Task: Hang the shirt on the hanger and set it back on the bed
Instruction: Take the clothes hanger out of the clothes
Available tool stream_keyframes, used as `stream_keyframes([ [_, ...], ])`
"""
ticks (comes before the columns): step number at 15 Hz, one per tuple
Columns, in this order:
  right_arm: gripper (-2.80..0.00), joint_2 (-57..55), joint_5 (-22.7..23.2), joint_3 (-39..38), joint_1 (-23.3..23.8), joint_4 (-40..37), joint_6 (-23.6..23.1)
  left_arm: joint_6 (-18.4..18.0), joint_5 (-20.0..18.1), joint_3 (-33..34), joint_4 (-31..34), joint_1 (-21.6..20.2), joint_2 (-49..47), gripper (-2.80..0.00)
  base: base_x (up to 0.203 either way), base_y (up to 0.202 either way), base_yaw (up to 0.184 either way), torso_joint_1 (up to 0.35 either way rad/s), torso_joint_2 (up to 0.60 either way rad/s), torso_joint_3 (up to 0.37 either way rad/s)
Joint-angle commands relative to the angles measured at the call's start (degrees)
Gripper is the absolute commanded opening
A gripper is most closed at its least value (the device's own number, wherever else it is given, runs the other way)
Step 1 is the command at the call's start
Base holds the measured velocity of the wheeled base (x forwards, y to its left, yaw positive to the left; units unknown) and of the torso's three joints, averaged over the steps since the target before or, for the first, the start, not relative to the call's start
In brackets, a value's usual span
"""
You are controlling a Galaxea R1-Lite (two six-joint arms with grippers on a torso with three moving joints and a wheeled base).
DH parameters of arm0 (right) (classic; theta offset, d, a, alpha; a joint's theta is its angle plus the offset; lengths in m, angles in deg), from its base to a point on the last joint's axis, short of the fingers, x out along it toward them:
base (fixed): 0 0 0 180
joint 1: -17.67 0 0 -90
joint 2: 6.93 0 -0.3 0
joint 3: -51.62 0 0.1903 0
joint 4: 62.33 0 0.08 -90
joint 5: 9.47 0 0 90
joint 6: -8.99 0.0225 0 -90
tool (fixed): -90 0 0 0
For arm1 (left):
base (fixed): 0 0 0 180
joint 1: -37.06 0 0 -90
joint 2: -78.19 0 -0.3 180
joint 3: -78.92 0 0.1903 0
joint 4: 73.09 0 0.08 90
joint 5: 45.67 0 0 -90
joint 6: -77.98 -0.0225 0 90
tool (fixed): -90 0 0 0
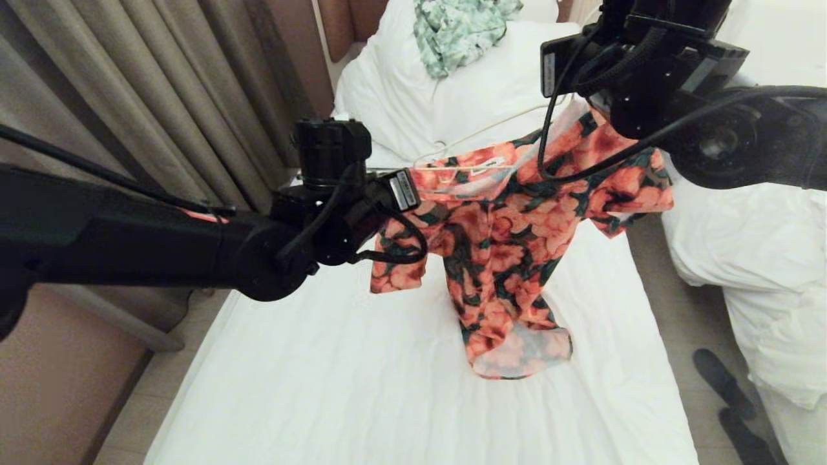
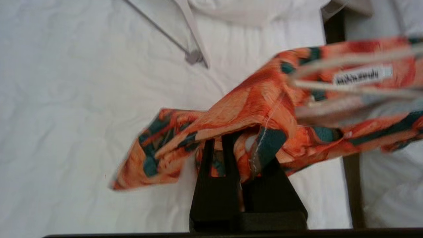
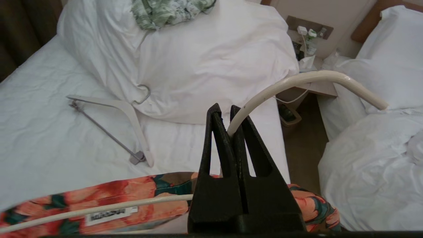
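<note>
It's a bedroom w/ brown curtains (image 1: 148, 84) and a bed (image 1: 362, 387) that has a flat white sheet and a big white pillow (image 3: 211, 66) at the far end. The shirt (image 1: 497, 239) w/ big orange flowers hangs in the air over the bed, and only its bottom edge touches the sheet. The left claw (image 2: 231, 155) is shut on the cloth at one shoulder, prob. to keep that side up and spread so the shirt sits right. The right claw (image 3: 228, 132) is shut on the hanger (image 3: 297, 82), on the thin cream wire just under its curved hook, so it can carry the whole thing. The wire runs along inside the neck, next to the small white label (image 3: 110, 213), so the hanger looks to be in the shirt already. Both arms hold it high, maybe so the shirt can hang straight before it gets laid down. Another, thicker white hanger (image 3: 132, 115) lies flat by the pillow, and a green-and-white cloth (image 1: 459, 29) sits on top of the pillow; both are well apart from the shirt.
</note>
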Motion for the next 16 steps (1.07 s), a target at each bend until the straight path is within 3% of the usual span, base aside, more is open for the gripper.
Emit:
stream_keyframes([
  [1,-2.80,-0.55,-0.18,0.12,-0.19,0.12,-0.13,-0.80,0.68,0.32,-0.39,0.92,-2.03,0.00,0.000,0.000,0.000,0.000,0.00,0.000],
  [4,-2.80,-1.11,-0.18,0.12,-0.23,0.12,-0.04,-1.16,0.53,0.94,-0.30,0.21,-1.48,0.00,0.000,0.000,0.000,0.000,0.00,0.000],
  [6,-2.80,-1.42,-0.18,0.12,-0.19,0.28,0.05,-6.30,-0.69,2.13,-0.41,-4.15,-1.28,0.00,0.000,0.000,0.000,0.000,0.00,0.000],
  [8,-2.80,-2.07,-0.18,0.15,-0.10,0.29,0.07,-8.83,-1.69,1.41,-0.41,-9.19,-0.31,0.00,0.000,0.000,0.000,0.000,0.00,0.000],
  [9,-2.80,-2.82,-0.18,0.24,-0.04,0.29,0.13,-9.37,-1.98,1.12,-0.25,-11.29,0.62,-2.80,0.000,0.000,0.000,0.000,0.00,0.000],
  [11,-2.80,-4.34,-0.18,0.28,0.17,1.68,0.82,-10.01,-3.85,0.33,0.51,-15.37,3.48,-2.80,0.000,0.000,0.000,0.000,0.00,0.000],
  [13,-2.80,-6.79,-0.18,0.27,0.57,4.44,1.79,-10.66,-8.91,-0.03,4.65,-20.33,6.95,-2.80,0.000,0.000,0.000,0.000,0.00,0.000],
  [14,-2.80,-8.16,-0.18,0.29,0.84,5.77,4.61,-10.59,-12.39,-0.57,7.28,-22.45,8.07,-2.80,0.000,0.000,0.000,0.000,0.00,0.000],
  [16,-2.80,-10.62,-1.06,0.37,1.17,7.78,13.81,-10.25,-13.90,-1.26,8.31,-23.86,8.73,-2.80,0.000,0.000,0.000,0.000,0.00,0.000],
])
